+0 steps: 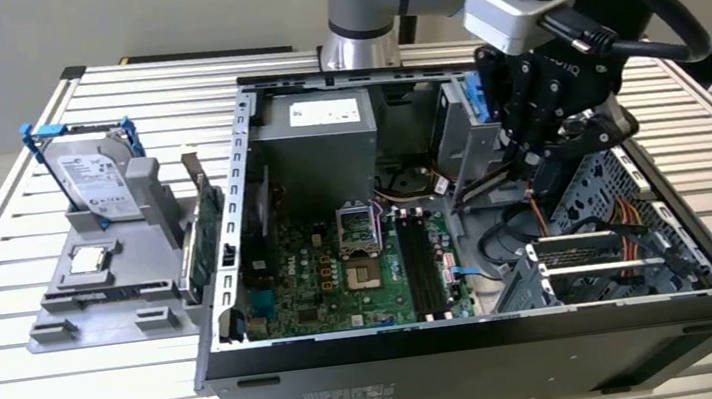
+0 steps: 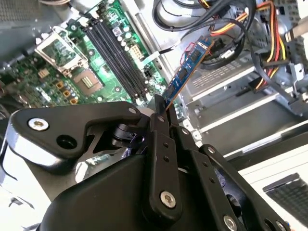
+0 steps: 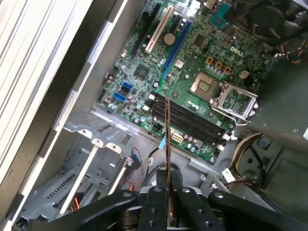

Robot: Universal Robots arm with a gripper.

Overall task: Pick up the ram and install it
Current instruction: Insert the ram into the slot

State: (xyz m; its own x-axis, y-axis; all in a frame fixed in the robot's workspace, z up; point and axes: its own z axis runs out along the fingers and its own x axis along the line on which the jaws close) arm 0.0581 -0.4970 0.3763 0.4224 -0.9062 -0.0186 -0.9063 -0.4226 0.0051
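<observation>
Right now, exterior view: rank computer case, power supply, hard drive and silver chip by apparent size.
1. computer case, clearly largest
2. power supply
3. hard drive, which looks close to the power supply, so the order of these two is unsure
4. silver chip, clearly smallest

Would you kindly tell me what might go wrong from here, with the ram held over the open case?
1. The pincer grips the ram at one end only, so the stick may pivot or slip when pressed down.
2. Loose cables hang near the ram's free end and might snag it.
3. The memory slots lie close together beside the open processor socket; a slight misalignment could jam the stick or strike the socket.
</observation>
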